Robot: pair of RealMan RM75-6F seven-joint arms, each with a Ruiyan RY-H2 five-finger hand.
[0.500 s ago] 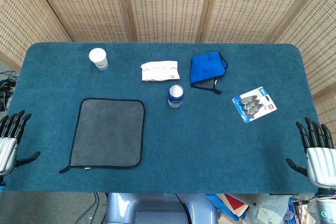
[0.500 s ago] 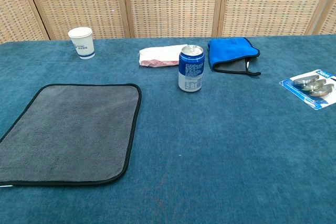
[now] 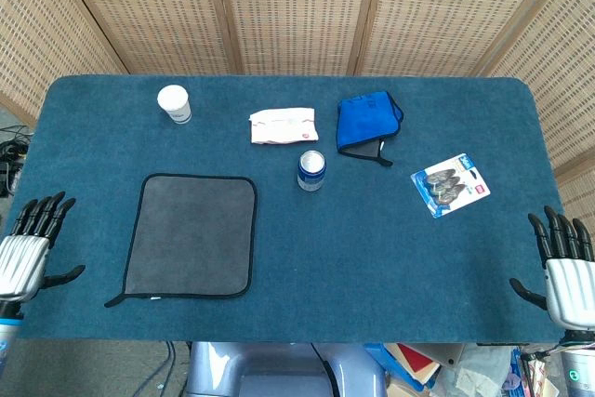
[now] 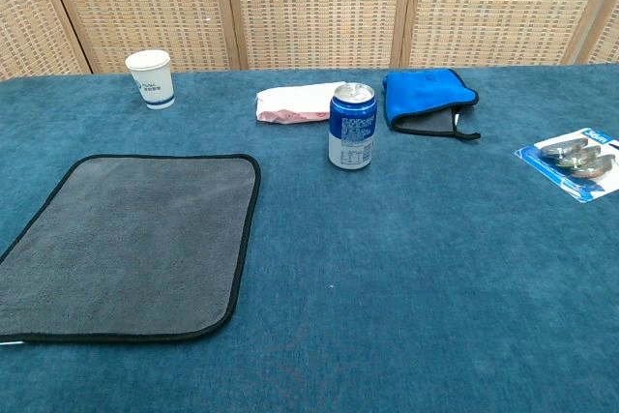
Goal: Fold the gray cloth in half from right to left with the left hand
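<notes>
Blue table (image 3: 372, 267): one gray cloth (image 3: 191, 235), one can (image 3: 311, 170), one cup (image 3: 174, 103).

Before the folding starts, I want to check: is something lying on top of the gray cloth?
Nothing lies on the gray cloth; it is spread flat on the blue table. What is beneath it cannot be seen.

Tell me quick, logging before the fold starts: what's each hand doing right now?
Left hand: open, fingers spread, holding nothing, left of the gray cloth.
Right hand: open, fingers spread, holding nothing, at the table's right edge.
</notes>
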